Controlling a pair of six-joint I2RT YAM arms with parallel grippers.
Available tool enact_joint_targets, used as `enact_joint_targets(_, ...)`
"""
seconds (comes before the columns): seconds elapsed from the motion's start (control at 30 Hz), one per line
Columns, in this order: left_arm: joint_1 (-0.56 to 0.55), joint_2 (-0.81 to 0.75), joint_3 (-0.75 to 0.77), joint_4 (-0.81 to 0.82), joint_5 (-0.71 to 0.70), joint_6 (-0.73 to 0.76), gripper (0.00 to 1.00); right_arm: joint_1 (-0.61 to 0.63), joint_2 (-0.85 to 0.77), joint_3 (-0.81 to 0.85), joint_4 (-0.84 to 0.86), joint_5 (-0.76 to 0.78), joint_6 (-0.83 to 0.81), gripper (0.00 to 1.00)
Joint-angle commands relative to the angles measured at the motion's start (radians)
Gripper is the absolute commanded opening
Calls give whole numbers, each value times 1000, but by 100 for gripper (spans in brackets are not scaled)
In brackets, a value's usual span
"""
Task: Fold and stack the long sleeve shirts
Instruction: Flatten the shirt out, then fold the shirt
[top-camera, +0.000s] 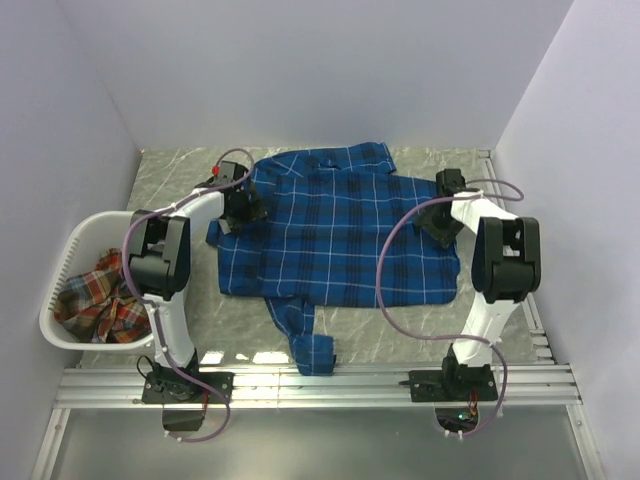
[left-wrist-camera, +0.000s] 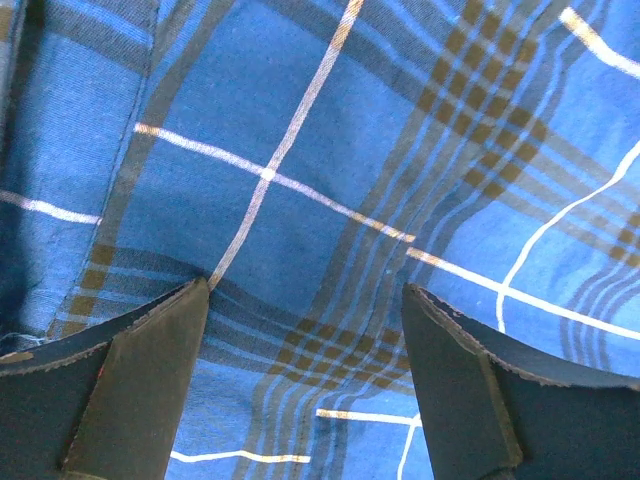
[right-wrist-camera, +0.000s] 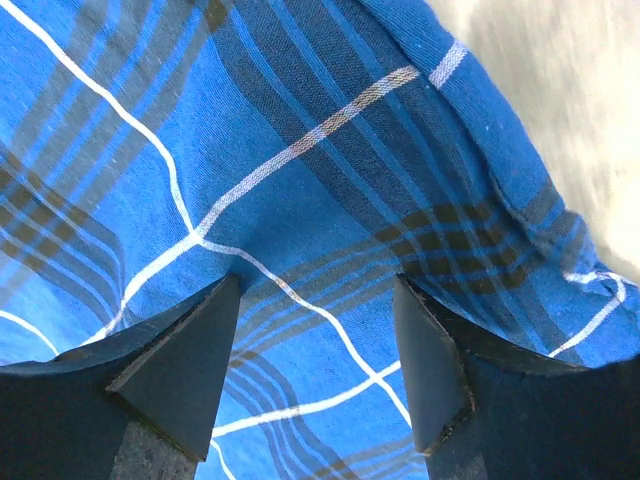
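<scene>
A royal blue plaid long sleeve shirt (top-camera: 335, 235) lies spread on the table, collar toward the left, one sleeve (top-camera: 305, 335) trailing to the front edge. My left gripper (top-camera: 240, 207) presses down on the shirt's left side, jaws open, blue cloth (left-wrist-camera: 300, 230) lying flat between the fingertips (left-wrist-camera: 165, 345). My right gripper (top-camera: 443, 222) is down on the shirt's right side near its edge, jaws open too, with cloth (right-wrist-camera: 310, 250) between the fingertips (right-wrist-camera: 430, 350). A red-orange plaid shirt (top-camera: 100, 295) lies crumpled in the white basket at left.
The white laundry basket (top-camera: 62, 262) stands at the table's left edge beside my left arm. The grey marbled tabletop (top-camera: 170, 170) shows around the shirt. White walls close in at the back and sides. A metal rail (top-camera: 320, 385) runs along the front.
</scene>
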Motion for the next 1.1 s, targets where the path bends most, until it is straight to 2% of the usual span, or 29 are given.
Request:
enact_joint_targets(0.0, 6, 73, 97, -12, 21, -30, 85, -11, 74, 143, 13, 73, 3, 70)
enact_joint_targets(0.13, 6, -6, 129, -15, 32, -36, 87, -11, 13, 194, -10, 75, -32, 71)
enact_joint_targets(0.2, 6, -100, 89, -17, 33, -44, 88, -11, -63, 170, -28, 86, -42, 73)
enact_joint_targets(0.27, 6, -169, 44, -40, -25, -61, 92, -13, -123, 129, -45, 96, -46, 75)
enact_joint_targets(0.3, 6, -239, -12, -50, -36, -70, 93, -13, -189, 71, -50, 98, -42, 83)
enact_joint_targets(0.4, 6, -379, -151, -89, -74, -96, 97, -14, -319, -58, -79, 106, -28, 95)
enact_joint_targets(0.5, 6, -495, -299, -125, -74, -119, 98, -24, -433, -172, -107, 81, -11, 99)
enact_joint_targets(0.7, 10, -626, -509, -141, -68, -170, 93, -47, -589, -348, -162, 50, 49, 94)
enact_joint_targets(0.87, 32, -626, -543, -133, -66, -175, 88, -103, -655, -485, -154, 3, 78, 90)
enact_joint_targets(1.07, 39, -547, -546, -118, -46, -152, 84, -131, -680, -553, -148, -11, 95, 89)
